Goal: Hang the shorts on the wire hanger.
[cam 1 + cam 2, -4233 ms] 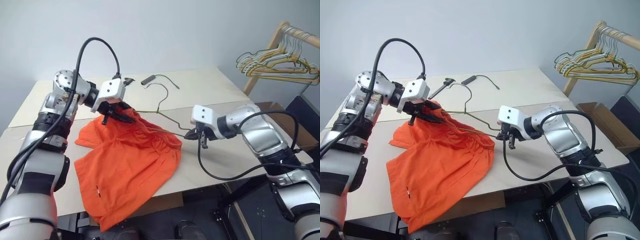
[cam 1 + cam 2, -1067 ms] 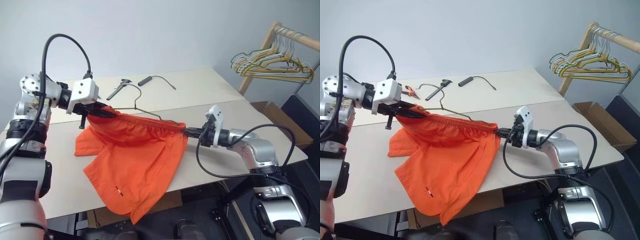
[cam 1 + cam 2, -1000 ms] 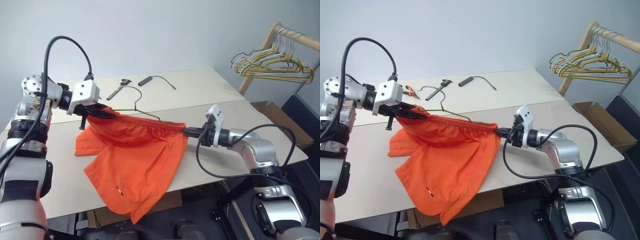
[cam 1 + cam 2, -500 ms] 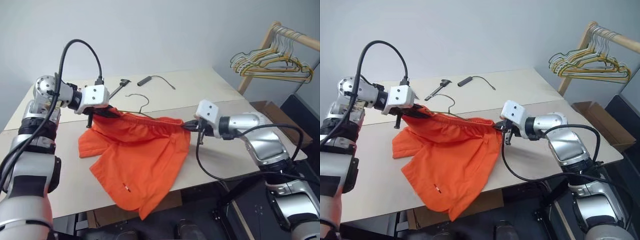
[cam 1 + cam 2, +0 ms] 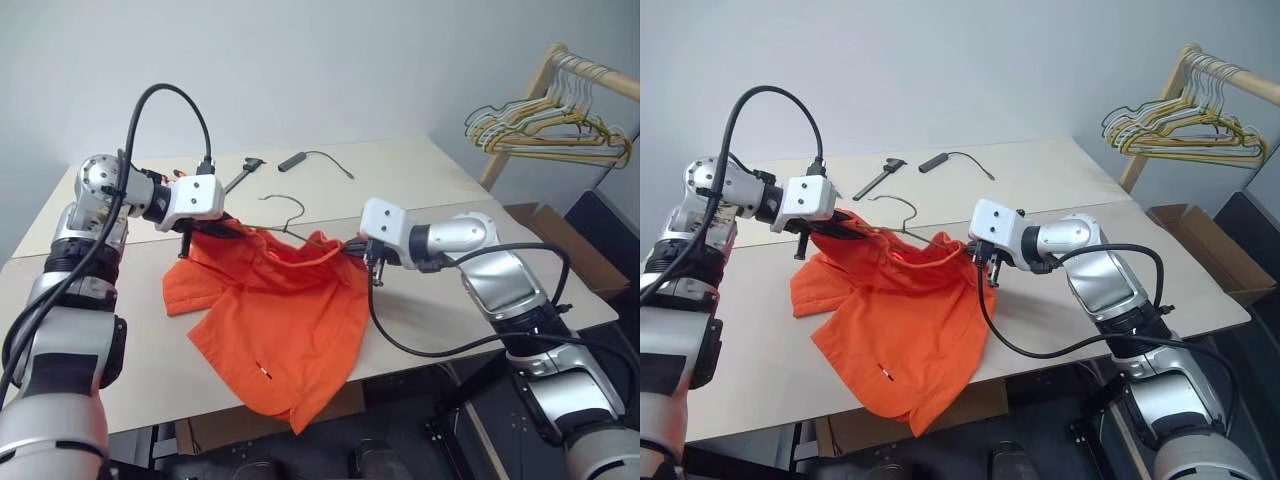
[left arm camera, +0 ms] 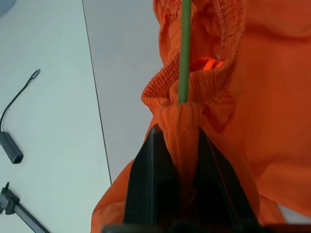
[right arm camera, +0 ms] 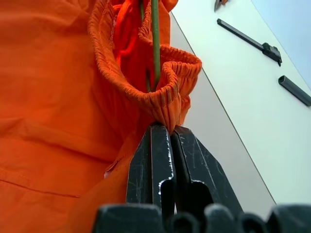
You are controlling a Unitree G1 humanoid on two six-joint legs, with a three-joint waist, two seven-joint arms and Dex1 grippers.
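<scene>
shorts (image 5: 905, 320) held up by the waistband over the table (image 5: 1060, 190), slack between the two grips, legs draping down past the table's near edge. left gripper (image 5: 845, 229) clamped on the waistband end away from the rack side; right gripper (image 5: 978, 247) pinched on the opposite end. wire hanger (image 5: 902, 215) hook pokes up just behind the waistband, between the grippers; its body sits inside the fabric. behind the shorts on the table: black clamp tool (image 5: 878, 178) and a cable with a dark plug (image 5: 952, 160), both well apart from the shorts. wooden rack (image 5: 1200, 70) with a bunch of hangers (image 5: 1185, 130) beyond the table on the right gripper's side. cardboard box (image 5: 1200, 250) below the rack.
</scene>
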